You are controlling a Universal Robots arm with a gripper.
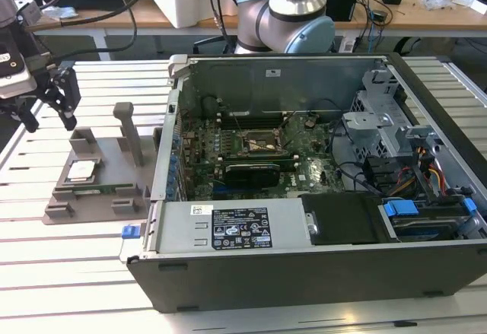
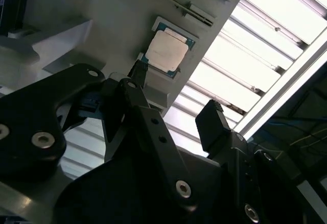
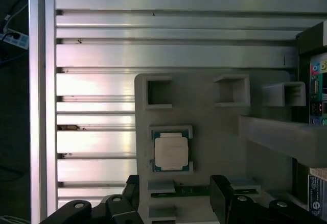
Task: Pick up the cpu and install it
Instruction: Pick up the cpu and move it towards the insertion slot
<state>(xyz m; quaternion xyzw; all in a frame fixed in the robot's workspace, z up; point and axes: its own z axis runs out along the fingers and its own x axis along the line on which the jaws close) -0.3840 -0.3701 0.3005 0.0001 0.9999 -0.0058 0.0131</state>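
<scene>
The cpu [image 3: 171,151] is being judged light, stiff, fragile, best taken by its edges, the gripper [image 3: 175,185] being held apart, empty.

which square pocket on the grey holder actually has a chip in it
The one nearest the pincer: it holds the silver-topped cpu, while the two pockets farther along the grey holder sit empty.

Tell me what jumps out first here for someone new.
The open computer case sits in the middle and toward the exterior view's right, with its motherboard exposed. On the exterior view's left, a grey tray holds the cpu, silver top up. The gripper hangs above that tray, its fingers open and empty.
</scene>
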